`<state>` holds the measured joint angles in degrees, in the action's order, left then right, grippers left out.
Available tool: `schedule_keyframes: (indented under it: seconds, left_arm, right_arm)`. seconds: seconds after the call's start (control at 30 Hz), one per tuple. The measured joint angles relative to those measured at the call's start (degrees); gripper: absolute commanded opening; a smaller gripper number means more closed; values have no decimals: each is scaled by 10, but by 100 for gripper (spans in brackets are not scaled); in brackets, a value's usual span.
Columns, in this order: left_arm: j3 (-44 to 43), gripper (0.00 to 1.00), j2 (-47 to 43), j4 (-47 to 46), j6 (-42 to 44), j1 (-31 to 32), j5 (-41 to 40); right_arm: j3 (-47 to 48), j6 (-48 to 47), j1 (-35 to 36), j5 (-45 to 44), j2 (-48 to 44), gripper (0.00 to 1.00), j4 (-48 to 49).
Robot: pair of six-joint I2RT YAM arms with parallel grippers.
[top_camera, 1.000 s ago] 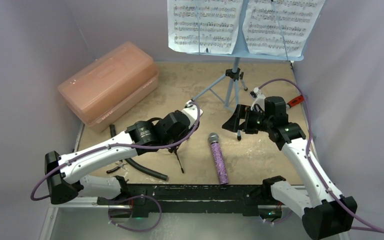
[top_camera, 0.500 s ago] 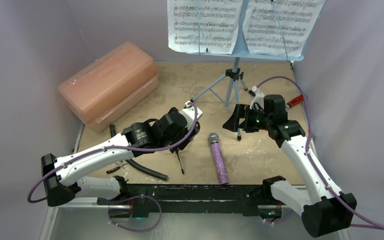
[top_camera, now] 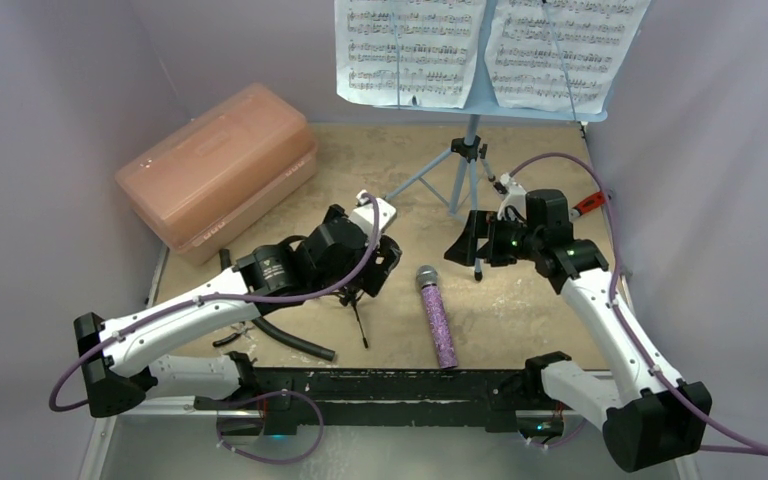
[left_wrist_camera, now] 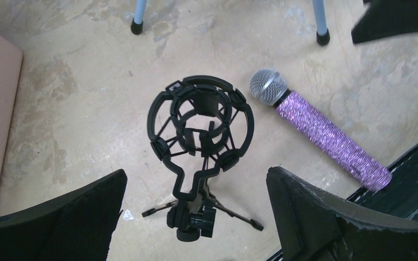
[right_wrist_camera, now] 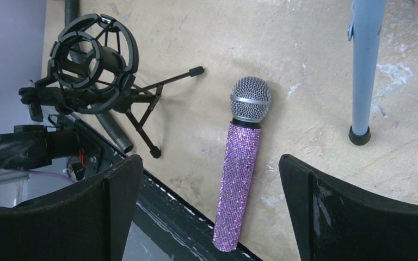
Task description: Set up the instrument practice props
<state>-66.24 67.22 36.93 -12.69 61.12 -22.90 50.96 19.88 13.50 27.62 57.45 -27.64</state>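
Observation:
The small black mic stand (left_wrist_camera: 198, 141) stands on its tripod with its ring mount empty, and it shows too in the right wrist view (right_wrist_camera: 92, 70). My left gripper (left_wrist_camera: 196, 179) hangs open above it, fingers apart on either side and not touching it. From above, only one stand leg (top_camera: 360, 322) shows below that gripper (top_camera: 372, 265). The glittery purple microphone (top_camera: 437, 315) lies flat on the table, mesh head pointing away. My right gripper (right_wrist_camera: 211, 160) is open above the microphone (right_wrist_camera: 242, 163), holding nothing. The light blue music stand (top_camera: 471, 150) carries two sheet-music pages (top_camera: 410, 50) at the back.
A pink translucent box (top_camera: 218, 170) sits at the back left. A black curved hose (top_camera: 290, 338) lies near the front left. A red-handled tool (top_camera: 590, 203) lies by the right wall. The music stand's legs (right_wrist_camera: 363, 65) reach down close to my right gripper (top_camera: 465, 248).
My left gripper has opened wide, let go of the mic stand and drawn back a little to the left. The right gripper has edged slightly left, still open.

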Motion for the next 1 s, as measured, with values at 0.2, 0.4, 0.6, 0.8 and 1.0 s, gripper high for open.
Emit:
schedule_keyframes:
  seconds: [0.2, 0.4, 0.6, 0.8, 1.0]
  left_arm:
    - [0, 100, -24, -32, -57, -43, 11]
    - [0, 99, -30, -58, -119, -82, 33]
    - [14, 99, -33, -90, -199, -154, 96]
    - [41, 99, -37, -103, -273, -233, 179]
    - [44, 99, -38, -134, -342, -299, 276]
  right_arm:
    - [-20, -1, 7, 5, 10, 95, -2]
    - [-25, -6, 31, 2, 28, 90, -3]
    - [-28, -10, 70, -22, 49, 84, -3]
    - [-30, -9, 127, -62, 80, 80, -3]
    - [-30, -10, 169, -109, 116, 75, -8]
